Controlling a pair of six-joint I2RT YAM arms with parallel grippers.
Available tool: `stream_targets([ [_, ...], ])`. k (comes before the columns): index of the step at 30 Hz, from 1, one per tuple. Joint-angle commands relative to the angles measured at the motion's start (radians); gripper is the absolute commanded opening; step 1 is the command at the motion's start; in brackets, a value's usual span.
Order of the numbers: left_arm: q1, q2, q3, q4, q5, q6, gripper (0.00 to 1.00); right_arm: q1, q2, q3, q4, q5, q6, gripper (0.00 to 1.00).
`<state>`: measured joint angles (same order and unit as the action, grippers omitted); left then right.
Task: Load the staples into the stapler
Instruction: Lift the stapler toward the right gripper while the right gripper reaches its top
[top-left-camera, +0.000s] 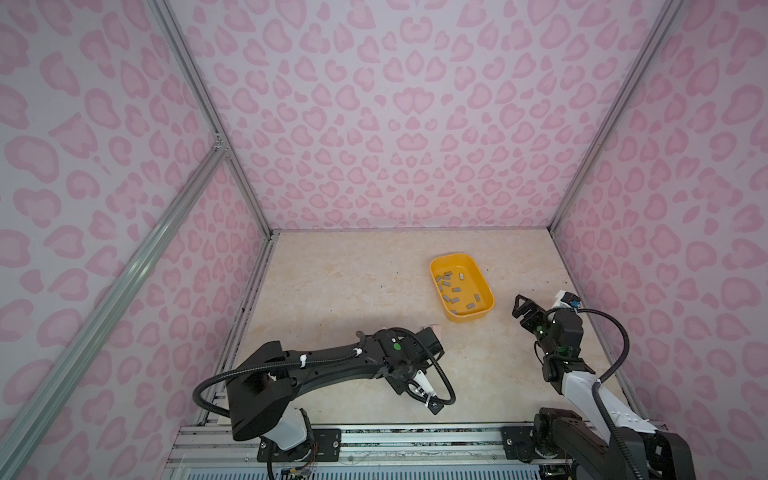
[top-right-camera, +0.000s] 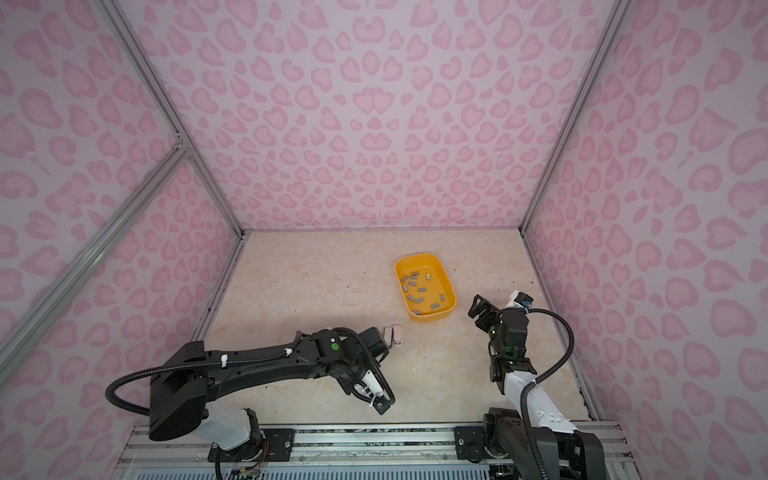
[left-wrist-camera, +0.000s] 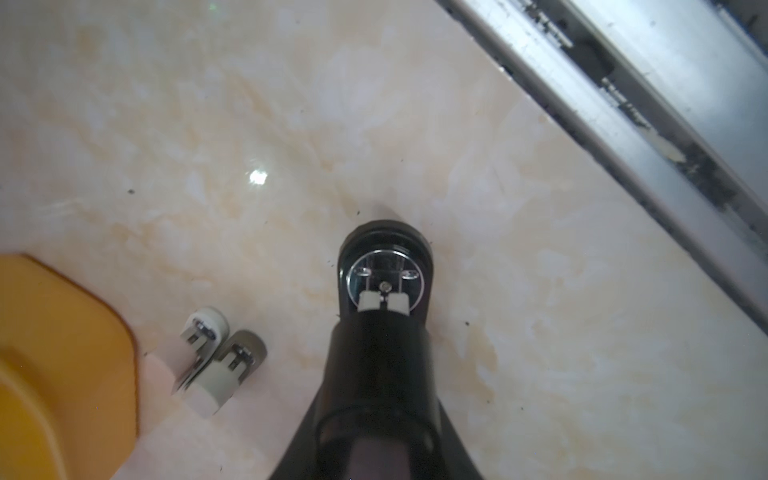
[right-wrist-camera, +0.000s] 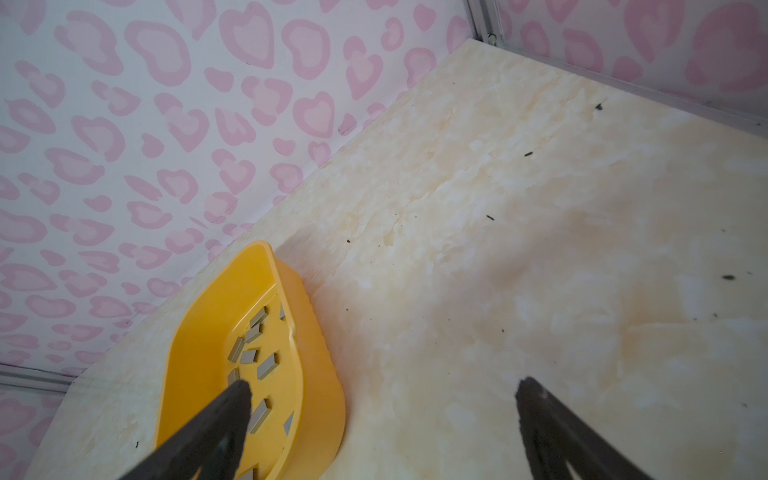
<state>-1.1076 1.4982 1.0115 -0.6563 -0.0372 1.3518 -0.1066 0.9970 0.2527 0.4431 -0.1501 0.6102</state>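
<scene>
A pale marbled surface (top-left-camera: 353, 282) sits inside walls printed with pink hearts, seen from above, with two black robot arms reaching in from the near edge.

The left arm stretches across the middle of the surface. Its wrist hides the left gripper (left-wrist-camera: 380, 345) in both top views. In the left wrist view its jaws appear closed on a black stapler (left-wrist-camera: 386, 266), whose rounded end with a shiny metal disc and two small white blocks pokes out beyond them. I cannot tell whether its staple channel is open.

The right arm stands near the right wall. The right gripper (right-wrist-camera: 384, 388) hangs with its jaws spread wide and empty, just beside a yellow tray (top-left-camera: 471, 318).

The tray sits right of centre, well apart from the black stapler. Two small pale staplers (top-right-camera: 398, 333) lie side by side, touching, on the surface near the left gripper.

The staples (top-left-camera: 457, 289), a dozen or so short grey strips, lie scattered flat on the tray floor. None is on the surface and none is in either pair of jaws.

By my reading the task is at an early stage. A stapler seems to be in hand, but no strip has been picked up. Fetching a strip, carrying it over and seating it in the stapler are all left to do.
</scene>
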Motion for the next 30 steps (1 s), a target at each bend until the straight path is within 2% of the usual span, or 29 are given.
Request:
stream_targets([
  [1,0.033,-0.132,-0.028,0.094,-0.043,-0.054,0.04,0.008,-0.001,0.005,0.014,0.003,-0.009,0.99],
  [4,0.061,-0.269,-0.042,0.134,-0.073,-0.12,0.04,0.053,-0.003,0.018,0.014,0.003,-0.058,0.97],
  [10,0.094,-0.516,-0.158,0.216,-0.122,-0.23,0.04,0.248,-0.014,0.11,-0.096,0.106,-0.187,0.9],
  [12,0.095,-0.585,-0.241,0.283,-0.163,-0.289,0.04,0.297,-0.025,0.135,-0.115,0.093,-0.153,0.88],
  [15,0.098,-0.667,-0.344,0.371,-0.17,-0.375,0.04,0.393,-0.046,0.153,-0.079,0.044,-0.087,0.84],
  [18,0.12,-0.728,-0.372,0.419,-0.11,-0.433,0.04,0.543,-0.075,0.174,-0.097,0.138,-0.046,0.83],
  [21,0.144,-0.725,-0.372,0.435,-0.056,-0.476,0.04,0.653,-0.097,0.187,-0.109,0.186,-0.003,0.82],
  [26,0.146,-0.64,-0.341,0.46,-0.038,-0.574,0.04,0.803,-0.133,0.208,-0.154,0.214,0.052,0.75],
  [30,0.146,-0.584,-0.309,0.441,-0.002,-0.615,0.04,0.937,-0.159,0.186,-0.158,0.303,0.058,0.73],
])
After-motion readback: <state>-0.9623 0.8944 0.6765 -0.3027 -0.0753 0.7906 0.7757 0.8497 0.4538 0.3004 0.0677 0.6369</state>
